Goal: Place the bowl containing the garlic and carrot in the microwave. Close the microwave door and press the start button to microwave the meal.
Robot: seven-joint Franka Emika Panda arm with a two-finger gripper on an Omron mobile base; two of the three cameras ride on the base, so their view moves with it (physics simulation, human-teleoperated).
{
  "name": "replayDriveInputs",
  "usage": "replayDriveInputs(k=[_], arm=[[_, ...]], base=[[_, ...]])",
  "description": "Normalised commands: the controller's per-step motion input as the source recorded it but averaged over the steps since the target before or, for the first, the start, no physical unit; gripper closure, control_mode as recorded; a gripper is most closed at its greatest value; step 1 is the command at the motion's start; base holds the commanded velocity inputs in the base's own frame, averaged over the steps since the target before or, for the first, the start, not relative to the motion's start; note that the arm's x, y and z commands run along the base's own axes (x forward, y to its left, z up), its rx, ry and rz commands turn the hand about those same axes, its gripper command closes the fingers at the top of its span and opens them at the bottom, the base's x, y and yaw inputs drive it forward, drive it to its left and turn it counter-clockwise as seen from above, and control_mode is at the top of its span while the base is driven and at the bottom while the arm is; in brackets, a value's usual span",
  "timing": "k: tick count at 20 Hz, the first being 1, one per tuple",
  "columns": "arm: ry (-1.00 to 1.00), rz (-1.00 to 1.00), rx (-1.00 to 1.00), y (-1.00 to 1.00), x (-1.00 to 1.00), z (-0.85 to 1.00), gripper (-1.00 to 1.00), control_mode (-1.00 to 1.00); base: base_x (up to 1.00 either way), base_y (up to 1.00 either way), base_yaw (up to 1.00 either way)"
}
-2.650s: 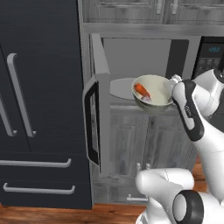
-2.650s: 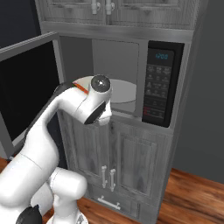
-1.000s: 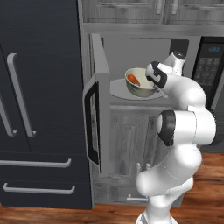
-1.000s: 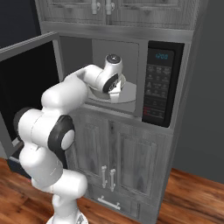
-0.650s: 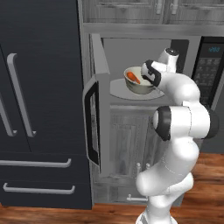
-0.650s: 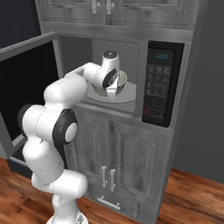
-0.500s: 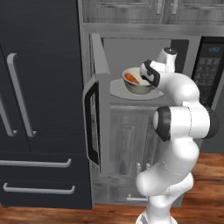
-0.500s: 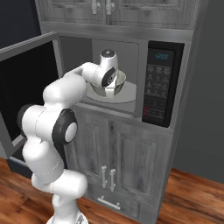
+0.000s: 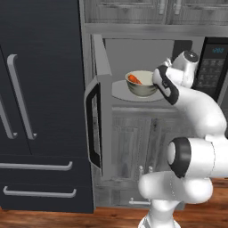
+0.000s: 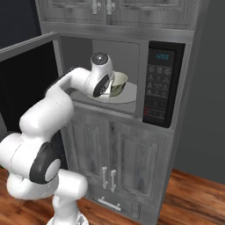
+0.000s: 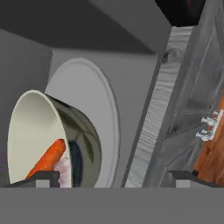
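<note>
The pale greenish-beige bowl (image 9: 141, 83) rests on the round turntable plate (image 9: 121, 91) inside the open microwave (image 9: 209, 67). It holds the orange carrot (image 11: 47, 158) and the pale garlic (image 11: 65, 169) beside it. My gripper (image 9: 156, 81) is at the bowl's right rim. In the hand view the gripper (image 11: 113, 176) is open, its fingertips (image 11: 41, 176) far apart and the bowl (image 11: 41, 131) by the left one. The microwave door (image 9: 95, 127) stands swung out to the left, edge-on. From the right the bowl (image 10: 119, 83) peeks out behind my wrist.
The tall black fridge (image 9: 40, 89) stands just left of the open door. Grey wooden cabinet doors (image 10: 118, 147) sit under the microwave, others above. The black keypad panel (image 10: 158, 88) with its blue display is right of the cavity. Wood floor lies below.
The arm carried the bowl from in front of the cavity into the microwave and lowered it onto the turntable plate. In the last half second the bowl sank slightly.
</note>
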Motion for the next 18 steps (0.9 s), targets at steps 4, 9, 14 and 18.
replayDriveInputs(k=[4,9,14,18], arm=[[-0.02,0.07,-0.05,0.00,-1.00,0.49,-1.00,-1.00],[0.00,0.31,-0.32,0.00,-1.00,0.65,-1.00,-1.00],[0.00,0.50,-0.56,0.01,-1.00,0.52,-1.00,-1.00],[0.00,0.52,-0.59,0.10,-1.00,0.27,-1.00,-1.00]], base=[[0.00,0.00,0.00],[0.00,0.00,0.00],[0.00,0.00,0.00],[0.00,0.00,0.00]])
